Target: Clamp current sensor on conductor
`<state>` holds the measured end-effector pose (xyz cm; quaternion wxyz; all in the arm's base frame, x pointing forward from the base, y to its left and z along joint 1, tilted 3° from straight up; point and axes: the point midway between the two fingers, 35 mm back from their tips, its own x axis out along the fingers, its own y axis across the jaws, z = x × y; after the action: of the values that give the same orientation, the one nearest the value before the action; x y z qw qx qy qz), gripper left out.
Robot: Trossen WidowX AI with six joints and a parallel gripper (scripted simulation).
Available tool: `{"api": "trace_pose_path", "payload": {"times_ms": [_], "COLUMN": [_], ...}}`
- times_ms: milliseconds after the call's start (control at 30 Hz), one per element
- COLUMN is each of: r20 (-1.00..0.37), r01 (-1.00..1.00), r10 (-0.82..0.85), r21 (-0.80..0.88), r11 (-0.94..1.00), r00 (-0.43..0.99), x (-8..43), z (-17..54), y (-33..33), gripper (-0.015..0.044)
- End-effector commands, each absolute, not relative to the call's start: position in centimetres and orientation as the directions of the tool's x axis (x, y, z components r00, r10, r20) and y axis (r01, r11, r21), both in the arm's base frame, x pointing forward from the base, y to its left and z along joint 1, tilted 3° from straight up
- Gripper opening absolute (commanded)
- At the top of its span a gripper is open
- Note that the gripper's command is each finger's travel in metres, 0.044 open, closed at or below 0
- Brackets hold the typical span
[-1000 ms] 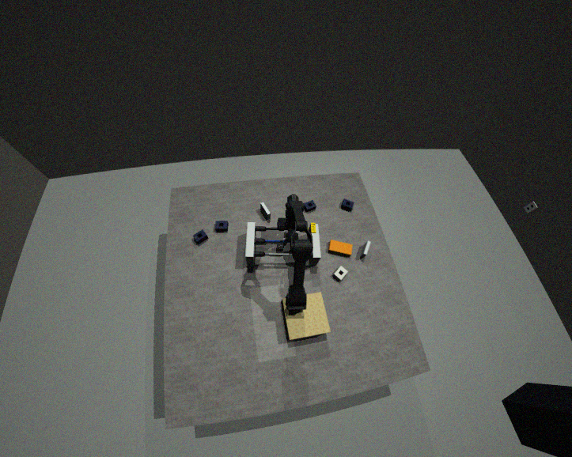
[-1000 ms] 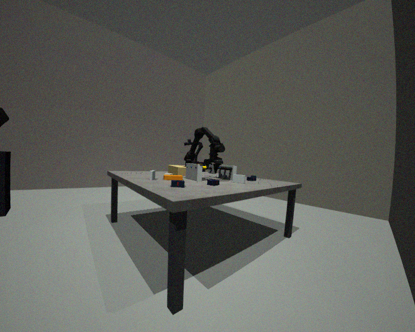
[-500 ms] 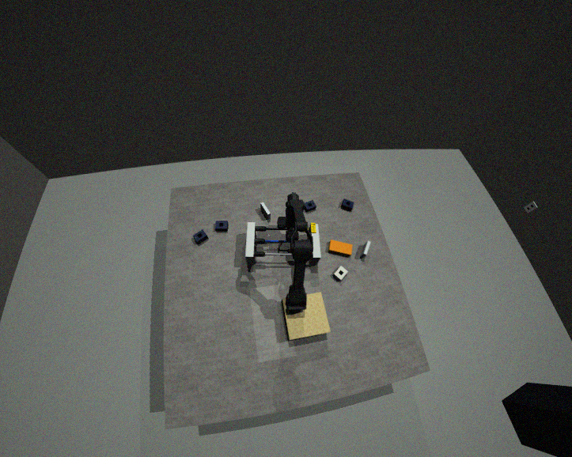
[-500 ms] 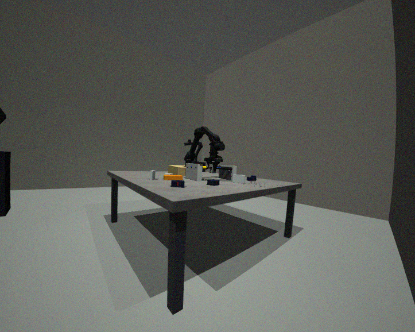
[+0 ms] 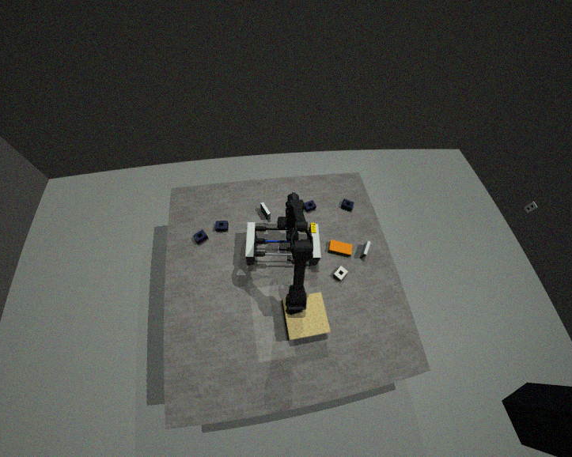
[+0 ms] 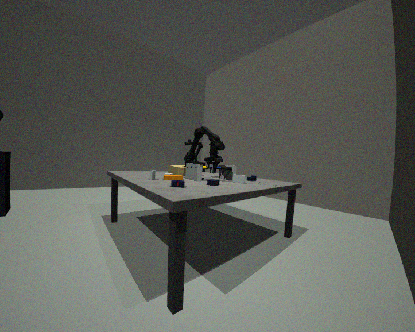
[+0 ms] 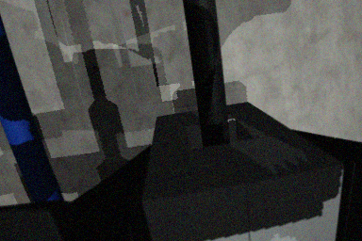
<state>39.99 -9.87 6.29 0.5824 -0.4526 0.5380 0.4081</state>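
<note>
The dark current sensor [image 7: 189,177] fills the lower middle of the wrist view as one closed-looking block round the black conductor [image 7: 203,40] [image 5: 270,228]. This conductor runs to the yellow marker [image 5: 313,228] on the right white block. My gripper [image 7: 211,144] [image 6: 214,170] has a dark finger against each side of the sensor, part-way apart. The arm hides the fingers and sensor in the top view. The arrow and the latch are too dark to see.
The blue conductor [image 5: 272,241] [image 7: 18,130] runs beside the black one, with a silver one [image 5: 278,254] beyond. White blocks [image 5: 250,238] hold their ends. An orange block [image 5: 340,247], a white holed block [image 5: 340,273] and several navy blocks [image 5: 221,225] lie around.
</note>
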Motion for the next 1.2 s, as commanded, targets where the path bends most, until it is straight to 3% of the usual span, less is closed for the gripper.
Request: {"api": "trace_pose_path", "payload": {"times_ms": [0, 167, 533, 933, 1033, 1167], "r20": [-0.996, -0.997, -0.996, -0.996, -0.996, -0.996], "r01": [-0.962, -0.963, -0.962, -0.962, -0.962, -0.962], "r10": [-0.011, -0.01, -0.012, -0.012, -0.012, -0.011], "r21": [-0.087, -0.082, -0.089, -0.089, -0.089, -0.088], "r11": [0.257, 0.258, 0.257, 0.257, 0.258, 0.257], "r00": [0.087, 0.083, 0.089, 0.089, 0.089, 0.088], "x": [39.98, 39.99, 40.02, 40.02, 40.01, 40.01], "z": [6.24, 6.32, 6.35, 6.35, 6.48, 6.44], "y": [-9.87, -9.89, -9.88, -9.88, -9.88, -9.88], "gripper": [0.0315, 0.044, 0.0162, 0.0082, 0.0003, 0.0]}}
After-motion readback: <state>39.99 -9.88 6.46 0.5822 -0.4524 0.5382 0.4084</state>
